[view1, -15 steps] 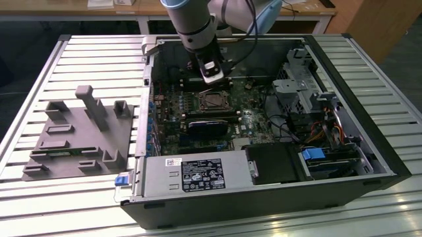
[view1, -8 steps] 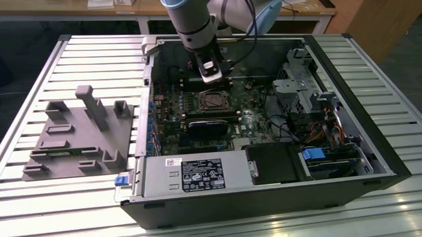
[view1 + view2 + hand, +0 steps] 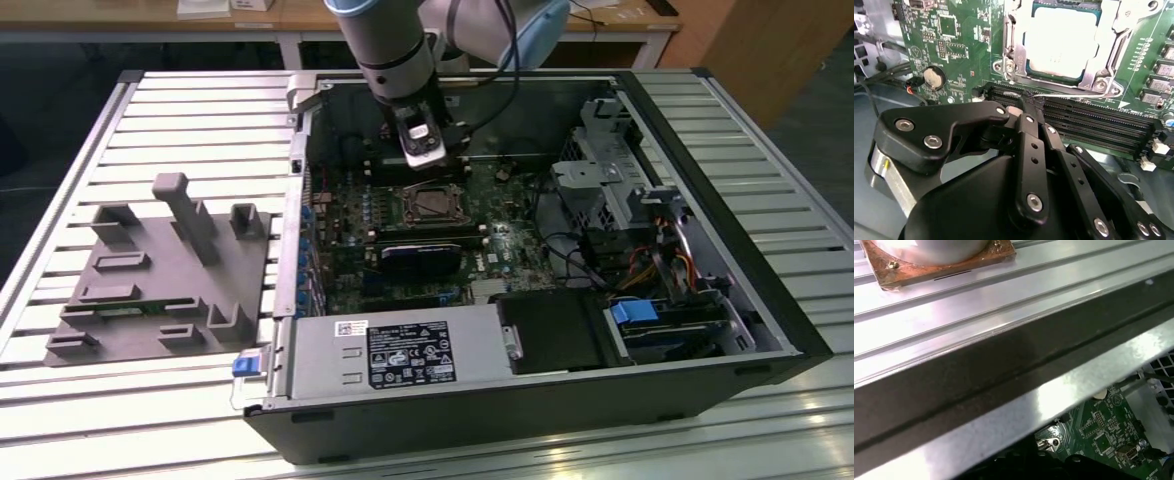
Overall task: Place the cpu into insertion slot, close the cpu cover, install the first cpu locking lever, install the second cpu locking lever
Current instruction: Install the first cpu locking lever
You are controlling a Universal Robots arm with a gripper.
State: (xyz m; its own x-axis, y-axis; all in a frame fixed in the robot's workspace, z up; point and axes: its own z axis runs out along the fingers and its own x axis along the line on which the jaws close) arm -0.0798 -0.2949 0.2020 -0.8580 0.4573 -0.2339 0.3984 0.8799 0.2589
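My gripper [image 3: 1021,107] hangs inside the open computer case [image 3: 534,410], fingers drawn together beside a thin locking lever [image 3: 1069,93] at the edge of the insertion slot [image 3: 430,203]. They do not pinch it. The cpu [image 3: 1061,42] lies seated in the slot, with the cpu cover [image 3: 1015,45] lowered flat around it.
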